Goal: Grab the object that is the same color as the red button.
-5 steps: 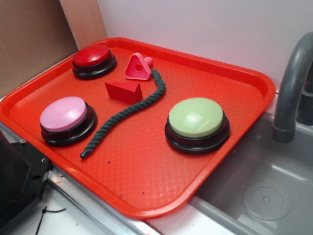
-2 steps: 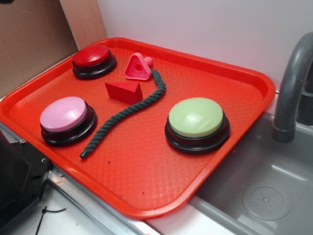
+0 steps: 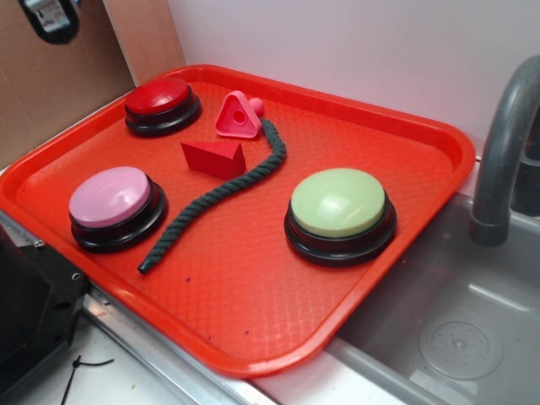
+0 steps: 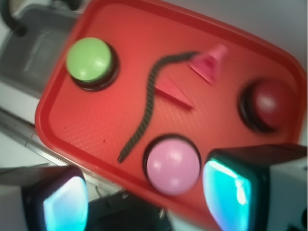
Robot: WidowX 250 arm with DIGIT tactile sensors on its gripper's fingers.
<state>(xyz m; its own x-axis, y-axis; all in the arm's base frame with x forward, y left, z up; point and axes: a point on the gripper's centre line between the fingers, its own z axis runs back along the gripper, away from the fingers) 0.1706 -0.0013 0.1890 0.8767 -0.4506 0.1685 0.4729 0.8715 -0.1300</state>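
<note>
The small dark-red wedge block (image 3: 214,158) lies on the red tray (image 3: 253,321), between the red button (image 3: 160,104) at the back left and a dark green rope (image 3: 221,192). In the wrist view the wedge (image 4: 174,91) sits mid-tray and the red button (image 4: 268,102) at the right. My gripper (image 4: 147,199) is high above the tray's near-left edge, open and empty, its two fingers wide apart. In the exterior view only a dark part of the arm (image 3: 51,17) shows at the top left corner.
A pink hollow triangle piece (image 3: 237,116) lies behind the wedge. A pink-domed button (image 3: 114,205) stands front left, a pale-green-domed button (image 3: 340,213) at the right. A grey sink (image 3: 456,329) with a faucet (image 3: 502,152) lies right of the tray. Cardboard stands at the back left.
A part of the arm has come into view at the top left corner of the exterior view. Nothing on the tray has moved.
</note>
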